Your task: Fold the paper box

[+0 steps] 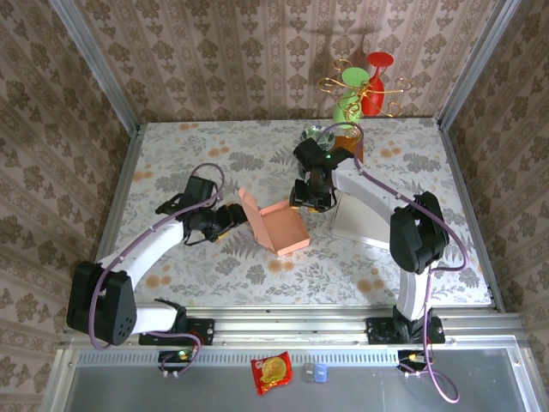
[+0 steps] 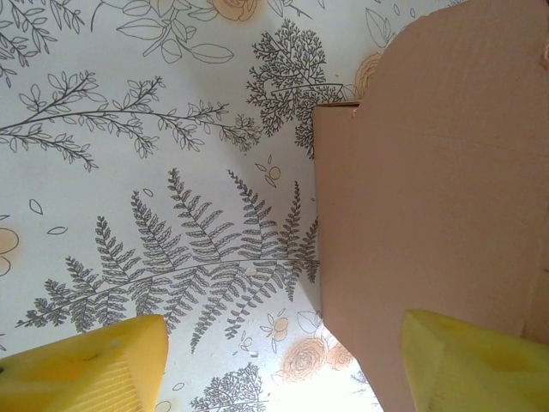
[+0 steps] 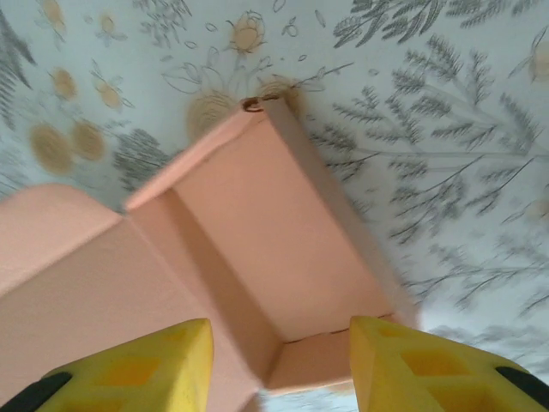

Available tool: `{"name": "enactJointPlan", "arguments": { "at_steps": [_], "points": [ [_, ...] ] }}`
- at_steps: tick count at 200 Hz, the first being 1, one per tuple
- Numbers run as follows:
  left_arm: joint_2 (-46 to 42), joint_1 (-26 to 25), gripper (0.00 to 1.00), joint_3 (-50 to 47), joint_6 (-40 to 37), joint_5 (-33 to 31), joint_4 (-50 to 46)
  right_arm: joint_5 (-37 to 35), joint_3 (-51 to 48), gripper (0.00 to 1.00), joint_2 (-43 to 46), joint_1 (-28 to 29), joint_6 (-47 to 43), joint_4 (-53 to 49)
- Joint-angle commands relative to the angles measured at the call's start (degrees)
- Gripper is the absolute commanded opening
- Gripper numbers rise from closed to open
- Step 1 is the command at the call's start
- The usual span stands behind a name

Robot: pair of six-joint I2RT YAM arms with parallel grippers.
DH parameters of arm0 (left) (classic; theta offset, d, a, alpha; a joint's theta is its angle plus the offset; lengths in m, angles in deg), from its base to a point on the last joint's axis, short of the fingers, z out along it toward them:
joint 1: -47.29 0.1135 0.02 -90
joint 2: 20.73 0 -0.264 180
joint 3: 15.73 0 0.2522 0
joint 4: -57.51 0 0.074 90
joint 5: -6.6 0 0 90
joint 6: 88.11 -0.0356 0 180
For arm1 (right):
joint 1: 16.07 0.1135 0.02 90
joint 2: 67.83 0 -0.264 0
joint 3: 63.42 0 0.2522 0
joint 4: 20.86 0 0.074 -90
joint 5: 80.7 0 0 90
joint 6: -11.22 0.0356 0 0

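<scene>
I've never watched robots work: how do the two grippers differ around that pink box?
The left gripper is beside the raised lid edge of the pink paper box; the right gripper hovers over its open tray. The left gripper's jaws stand wider than the right gripper's. Both have yellow fingertips and hold nothing.

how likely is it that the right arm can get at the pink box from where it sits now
Probably yes: the right gripper hovers open just above the pink box, and nothing sits between them to block the way down.
</scene>
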Motion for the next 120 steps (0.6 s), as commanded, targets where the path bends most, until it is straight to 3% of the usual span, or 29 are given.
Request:
{"name": "enactJointPlan", "arguments": {
  "at_steps": [1,32,74,120],
  "points": [
    [0.1,-0.3,0.72,2.0,-0.9,-0.4,-0.5,0.5,-1.0,0.47,-1.7,-0.1,-14.8,0.4],
    [0.2,-0.3,0.72,2.3,-1.2,-0.4,-1.1,1.5,-0.9,0.48,-4.9,-0.4,-16.4,2.2],
    [0.5,-0.2,0.72,3.1,-1.7,-0.6,-2.0,2.0,-0.7,0.41,-9.6,-0.4,-15.9,2.7],
    [0.6,-0.3,0.72,3.2,-1.8,-0.5,-2.0,3.3,-1.3,0.24,-10.9,-0.3,-13.3,4.5]
  ]
}}
